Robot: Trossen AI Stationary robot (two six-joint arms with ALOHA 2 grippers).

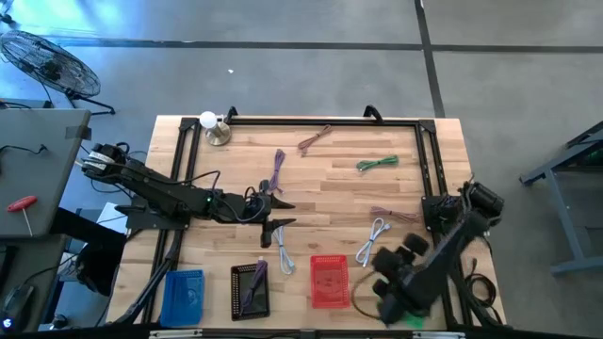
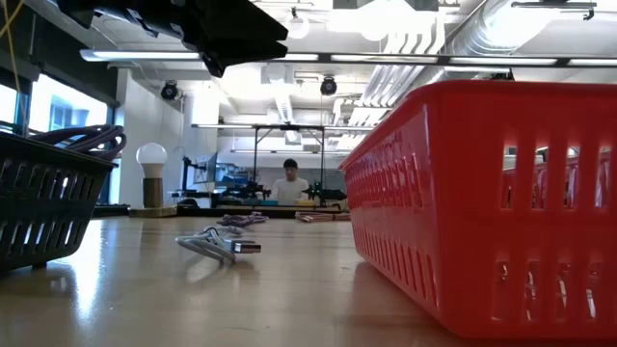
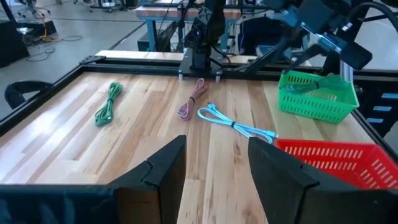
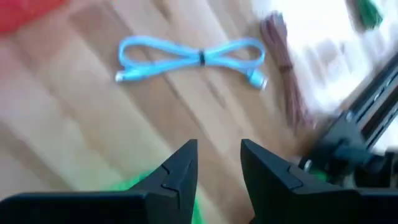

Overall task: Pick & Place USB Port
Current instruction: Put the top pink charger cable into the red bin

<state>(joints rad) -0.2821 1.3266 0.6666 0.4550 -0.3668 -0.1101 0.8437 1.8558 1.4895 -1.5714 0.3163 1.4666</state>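
Light-blue USB cable (image 1: 372, 240) flat on bare desk (image 1: 330, 179), just beside red basket (image 1: 329, 281), clear wood around. Right gripper (image 4: 219, 163) above near desk edge, fingers parted, empty. Left gripper (image 1: 280, 213) mid-desk, fingers parted, empty.

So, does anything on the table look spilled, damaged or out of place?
Nothing stands out. The coiled cables, such as the green cable and light blue cable, lie tidy on the wooden table; the red plastic basket stands upright.
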